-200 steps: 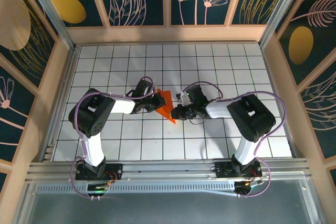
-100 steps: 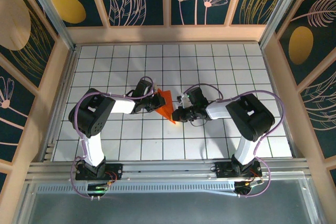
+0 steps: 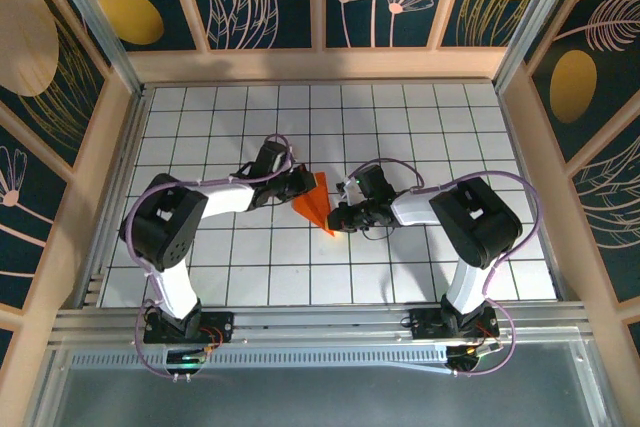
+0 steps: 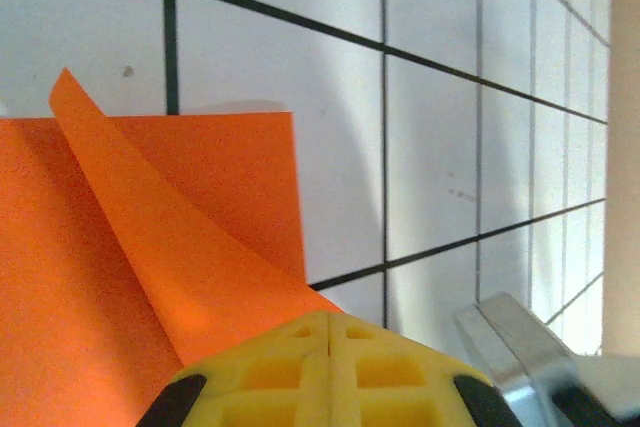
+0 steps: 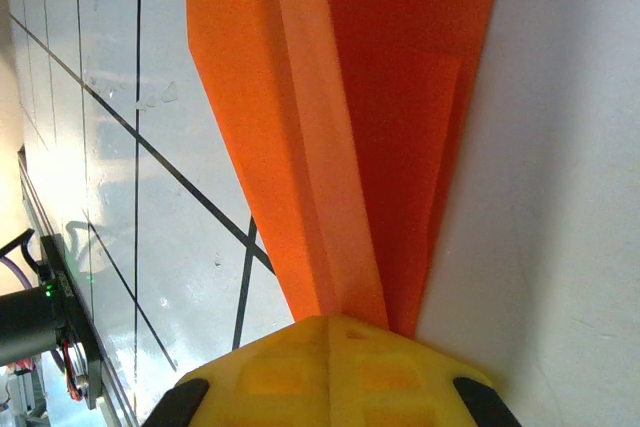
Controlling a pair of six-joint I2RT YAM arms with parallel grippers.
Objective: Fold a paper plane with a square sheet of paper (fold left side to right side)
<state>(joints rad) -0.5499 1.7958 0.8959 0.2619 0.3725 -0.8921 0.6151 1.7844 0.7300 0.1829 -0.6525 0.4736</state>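
Left pincer (image 3: 300, 185) now higher than half-second ago, flap carried over; orange sheet (image 3: 314, 199) narrower wedge, worktop (image 3: 430, 127) centre. Both pincers closed on sheet: left on flap edge, right pincer (image 3: 336, 217) on near tip. Risks: opposed pulls tear thin paper; tip drag skews crease; flap springs back. Sheet bright orange, layered, creased lengthwise.

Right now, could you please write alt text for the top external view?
A creased orange paper wedge lies on the white gridded table, the left pincer at its left edge and the right pincer at its near tip.
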